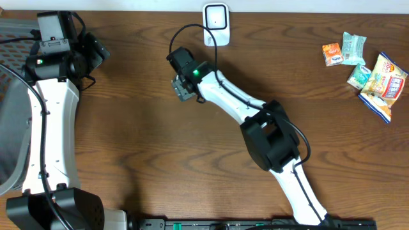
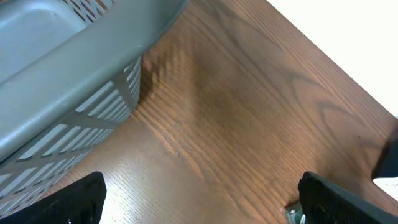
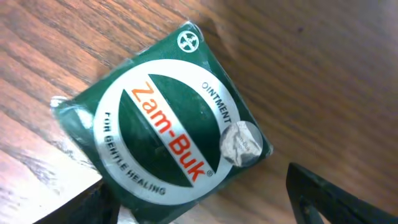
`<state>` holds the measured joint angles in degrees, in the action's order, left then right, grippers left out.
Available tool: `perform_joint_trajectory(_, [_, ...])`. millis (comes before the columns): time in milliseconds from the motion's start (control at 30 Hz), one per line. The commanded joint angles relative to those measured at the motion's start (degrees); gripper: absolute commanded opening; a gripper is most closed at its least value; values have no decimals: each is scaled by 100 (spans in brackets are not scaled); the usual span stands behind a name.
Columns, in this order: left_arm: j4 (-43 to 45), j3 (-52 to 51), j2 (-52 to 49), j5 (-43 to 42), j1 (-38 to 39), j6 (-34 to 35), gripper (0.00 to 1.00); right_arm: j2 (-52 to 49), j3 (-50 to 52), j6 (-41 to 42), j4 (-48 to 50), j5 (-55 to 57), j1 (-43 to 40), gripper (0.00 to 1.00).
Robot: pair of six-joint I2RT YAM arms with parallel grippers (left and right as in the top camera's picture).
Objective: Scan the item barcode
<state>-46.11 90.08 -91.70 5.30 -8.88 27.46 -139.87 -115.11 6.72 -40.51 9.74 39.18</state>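
Observation:
The item is a green square Zam-Buk ointment packet (image 3: 168, 118) with a white ring, red lettering and a small silver sticker. It lies flat on the wooden table. My right gripper (image 3: 199, 199) hovers over it, open. The packet's lower corner reaches in between the fingers, close to the left finger (image 3: 74, 205), and bare wood shows before the right finger (image 3: 329, 193). From overhead, the right gripper (image 1: 183, 86) covers most of the packet (image 1: 185, 93), just left and in front of the white scanner (image 1: 216, 24). My left gripper (image 1: 96, 51) is open and empty at the far left (image 2: 202, 205).
A grey slatted basket (image 2: 62, 68) stands beside the left gripper at the table's left edge (image 1: 9, 121). Several snack packets lie at the far right: orange (image 1: 332, 54), pale green (image 1: 353, 46) and a yellow bag (image 1: 385, 80).

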Motion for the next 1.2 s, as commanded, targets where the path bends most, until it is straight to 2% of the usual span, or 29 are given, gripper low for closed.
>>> perform_joint_trajectory(0, [-7, 90, -4, 74, 0, 72, 98, 562, 0, -955, 184, -415, -103, 78])
perform_joint_trajectory(167, [-7, 90, -4, 74, 0, 72, 98, 739, 0, -852, 723, -1235, -243, 77])
perform_joint_trajectory(267, [-4, 90, -4, 74, 0, 72, 98, 693, 4, 4, 1117, -1528, -249, 77])
perform_joint_trajectory(333, [-7, 90, -4, 74, 0, 72, 98, 610, 4, 505, 1322, -1523, -214, 78])
perform_joint_trajectory(500, [-4, 90, -4, 74, 0, 72, 98, 177, 4, 1156, 1919, -1034, -57, 76])
perform_joint_trajectory(600, [-7, 90, -4, 76, 0, 72, 98, -72, 4, 1255, 1998, -684, 17, 73])
perform_joint_trajectory(733, [-7, 90, -4, 74, 0, 72, 98, -262, 4, 1252, 1832, -247, 28, 70])
perform_joint_trajectory(967, [-7, 90, -4, 76, 0, 72, 98, -232, 4, 1117, 1143, -234, -20, 64])
perform_joint_trajectory(1167, [-7, 90, -4, 76, 0, 72, 98, 4, 2, 804, 164, 210, -24, 67])
